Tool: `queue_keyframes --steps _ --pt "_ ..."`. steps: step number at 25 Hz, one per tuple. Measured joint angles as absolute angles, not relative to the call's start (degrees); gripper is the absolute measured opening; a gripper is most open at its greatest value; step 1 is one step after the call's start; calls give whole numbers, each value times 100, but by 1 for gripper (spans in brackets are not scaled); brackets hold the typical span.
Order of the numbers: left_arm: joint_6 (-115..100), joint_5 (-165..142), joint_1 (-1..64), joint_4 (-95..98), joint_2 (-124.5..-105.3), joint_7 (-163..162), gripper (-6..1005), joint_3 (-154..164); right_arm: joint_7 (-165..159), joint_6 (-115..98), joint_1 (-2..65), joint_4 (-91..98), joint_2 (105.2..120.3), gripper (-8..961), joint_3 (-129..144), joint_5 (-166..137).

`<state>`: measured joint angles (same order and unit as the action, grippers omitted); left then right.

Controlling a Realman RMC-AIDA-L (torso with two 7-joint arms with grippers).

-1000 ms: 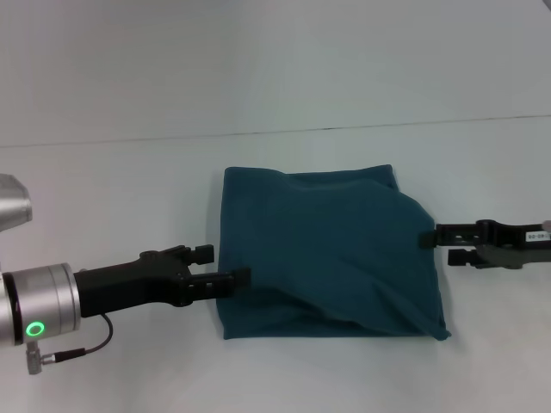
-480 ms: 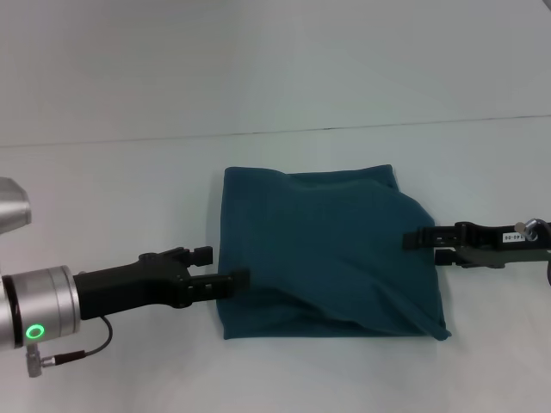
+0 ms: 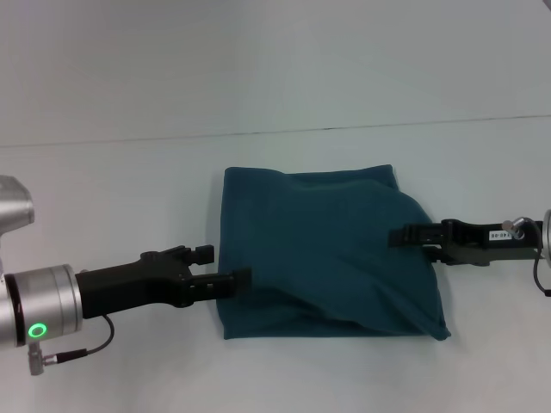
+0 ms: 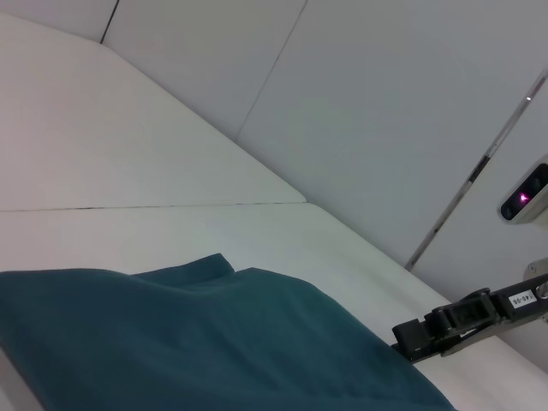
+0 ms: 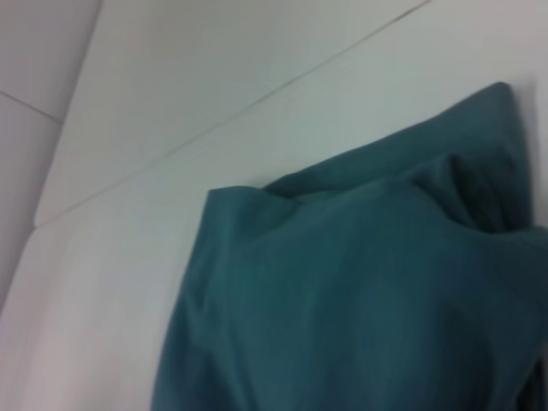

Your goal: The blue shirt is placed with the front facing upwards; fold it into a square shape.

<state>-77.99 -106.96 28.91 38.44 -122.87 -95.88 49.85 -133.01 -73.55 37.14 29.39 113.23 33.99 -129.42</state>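
Though already folded into a rough square on the table (image 3: 103, 198), the shirt (image 3: 323, 249) bulges, which may be why both grippers sit at its edges in the head view. The left gripper (image 3: 225, 277), jaws parted, hovers over the left edge; the right gripper (image 3: 411, 237) reaches over the right side, jaws also open, perhaps pressing. From the left wrist, that right gripper (image 4: 419, 338) meets the shirt's far edge. The right wrist shows cloth and the white table around it.

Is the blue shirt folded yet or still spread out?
Folded. The blue shirt lies as a compact, roughly square bundle with layered edges, no sleeves or print showing. The left tool sits at one side, the right tool over the other.
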Motion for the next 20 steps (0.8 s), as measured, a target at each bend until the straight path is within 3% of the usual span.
queue_keyframes --steps 13,20 --pt "-7795 -10696 2900 3840 -12303 -9588 963 4980 -13302 -7742 3762 3183 11268 915 3357 -12756" --pt "-7742 -10691 2906 3840 -12313 -9605 963 4973 -13298 -7426 3769 3133 11312 912 3439 -12877"
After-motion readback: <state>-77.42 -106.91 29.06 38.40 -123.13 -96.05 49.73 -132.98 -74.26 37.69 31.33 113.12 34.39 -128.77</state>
